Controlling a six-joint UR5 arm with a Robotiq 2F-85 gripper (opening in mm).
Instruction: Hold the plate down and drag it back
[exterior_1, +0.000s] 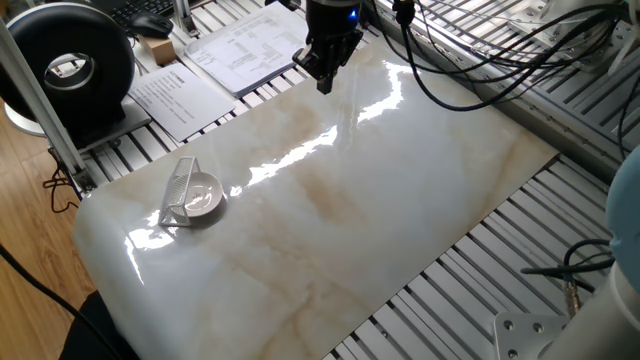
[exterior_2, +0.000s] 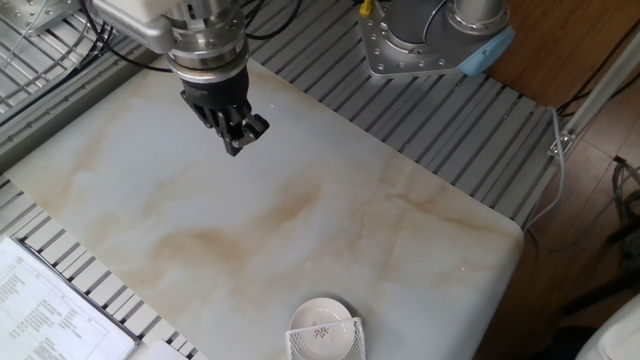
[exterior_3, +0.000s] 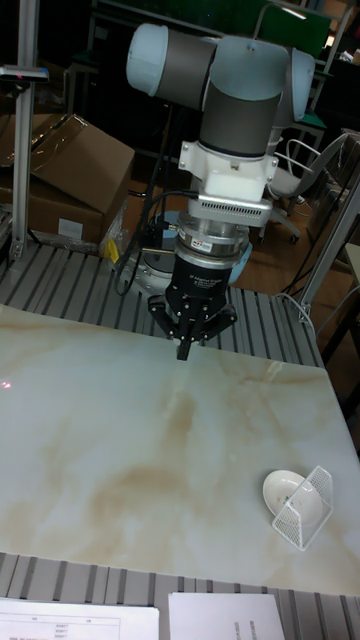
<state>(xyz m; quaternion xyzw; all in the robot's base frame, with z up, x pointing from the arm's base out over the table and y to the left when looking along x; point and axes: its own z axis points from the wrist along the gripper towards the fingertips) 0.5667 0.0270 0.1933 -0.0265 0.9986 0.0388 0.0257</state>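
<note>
Hovering clenched and empty, the claw (exterior_2: 238, 138) should descend squarely onto the distant plate's (exterior_2: 320, 320) centre, avoiding the wire rack (exterior_2: 325, 341)

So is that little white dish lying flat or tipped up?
Flat. The plate rests on the marble table with its hollow facing up, right beside the wire rack; whether they touch is unclear.

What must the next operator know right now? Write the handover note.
Gripper: jaws closed, holding nothing, above the slab near the robot-base edge.
Plate: at the opposite corner of the slab, touching the wire rack, which leans over it.
Done: nothing on the plate yet; no contact.
Left: cross the slab, press down on the plate, drag it back. The rack will probably get in the way.
</note>
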